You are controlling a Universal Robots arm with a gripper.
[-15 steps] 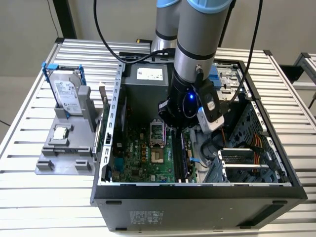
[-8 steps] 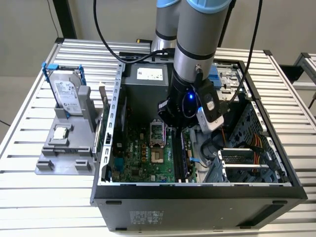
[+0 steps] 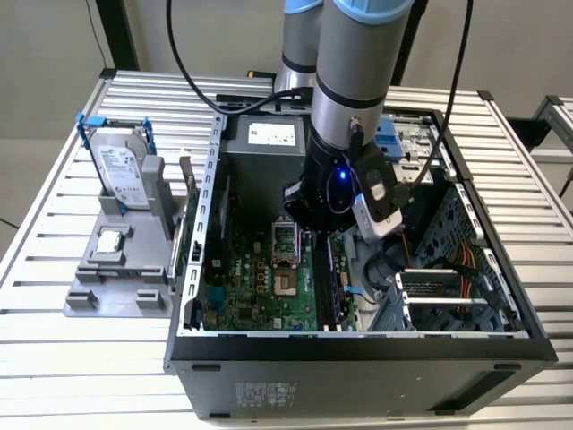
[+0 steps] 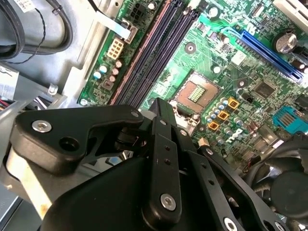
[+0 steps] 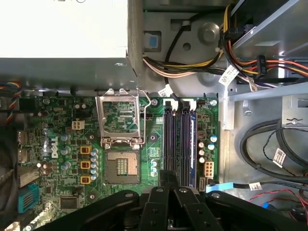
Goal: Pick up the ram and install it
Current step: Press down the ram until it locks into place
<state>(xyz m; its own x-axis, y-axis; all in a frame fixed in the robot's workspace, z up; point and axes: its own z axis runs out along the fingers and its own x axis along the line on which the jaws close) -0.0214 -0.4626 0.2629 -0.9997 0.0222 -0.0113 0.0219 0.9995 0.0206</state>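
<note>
Currently your arm reaches down into the open computer case (image 3: 192, 269), which lies on its side on the slatted table (image 3: 54, 358):

1. Your gripper (image 3: 315, 236) hangs over the green motherboard (image 3: 260, 287), directly above the far end of the memory slots. In both wrist views its black fingers (image 5: 159, 202) point down at those slots (image 4: 154, 53).
2. The pincer (image 4: 161, 108) looks closed. The two fingers are drawn together and you can see no gap between them at the tip (image 5: 168, 177).
3. The ram (image 3: 333, 279) stands on edge in the row of slots, beside the empty processor socket (image 3: 285, 269). In the first wrist view it is the dark stick with a bluish side (image 5: 191, 144), in the slot farthest from the socket (image 5: 122, 166).
4. You cannot tell whether the fingertips touch the stick or sit just above it.
5. Outside the case, on the exterior view's left, the hard drive (image 3: 121, 170) stands upright in a grey tray (image 3: 89, 300). The small square processor chip (image 3: 109, 240) lies flat on the same tray, well apart from the gripper.
</note>
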